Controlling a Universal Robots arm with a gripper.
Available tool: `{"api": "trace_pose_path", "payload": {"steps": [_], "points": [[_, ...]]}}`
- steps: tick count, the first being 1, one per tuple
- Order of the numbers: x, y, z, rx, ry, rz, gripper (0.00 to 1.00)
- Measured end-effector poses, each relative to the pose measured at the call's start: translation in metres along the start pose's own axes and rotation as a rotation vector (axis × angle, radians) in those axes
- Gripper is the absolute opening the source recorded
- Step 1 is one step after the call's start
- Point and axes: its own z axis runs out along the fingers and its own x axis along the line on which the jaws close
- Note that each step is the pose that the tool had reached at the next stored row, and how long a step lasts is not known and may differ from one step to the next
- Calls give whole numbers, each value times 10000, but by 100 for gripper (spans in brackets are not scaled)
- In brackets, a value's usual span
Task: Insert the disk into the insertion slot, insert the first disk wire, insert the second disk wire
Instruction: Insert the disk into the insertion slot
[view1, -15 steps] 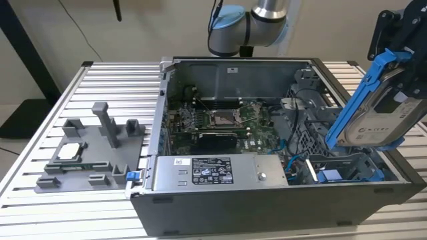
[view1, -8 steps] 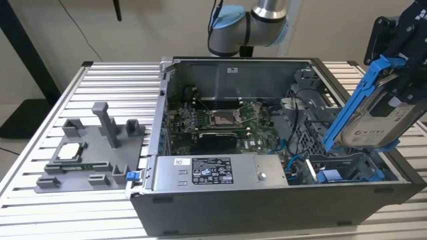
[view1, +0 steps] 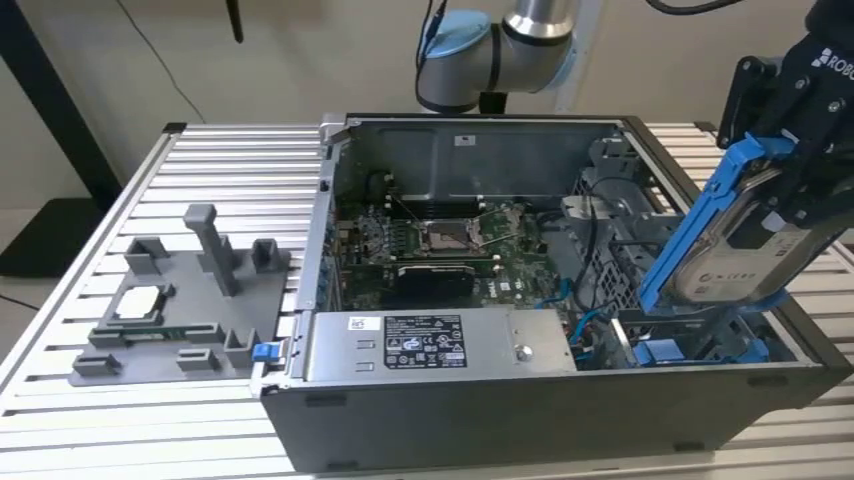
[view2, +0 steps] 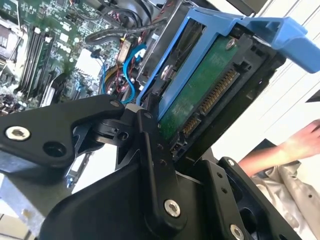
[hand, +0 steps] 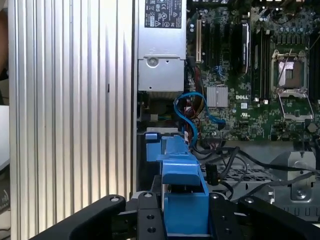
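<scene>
At the near end of the open grey computer case (view1: 534, 420), on the exterior view's right, the black claw (view1: 785, 190) clamps the silver-grey hard drive in its bright blue plastic carrier (view1: 727, 265). It hangs steeply tilted over the blue-tabbed bay of the metal drive cage (view1: 687, 350), apparently to line up for entry. Farther back lies the green motherboard (view1: 441, 240). The case stands on a ribbed aluminium table (view1: 200, 150), with a pale wall (view1: 307, 60) behind.

Robotics lab: slatted aluminium bench (view1: 134, 420), robot arm (view1: 514, 45), opened computer case (view1: 534, 420).
</scene>
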Motion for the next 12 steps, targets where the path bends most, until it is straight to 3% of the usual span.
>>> {"api": "trace_pose_path", "payload": {"steps": [12], "points": [[4, -12, 210, -1, -22, -1, 0]]}}
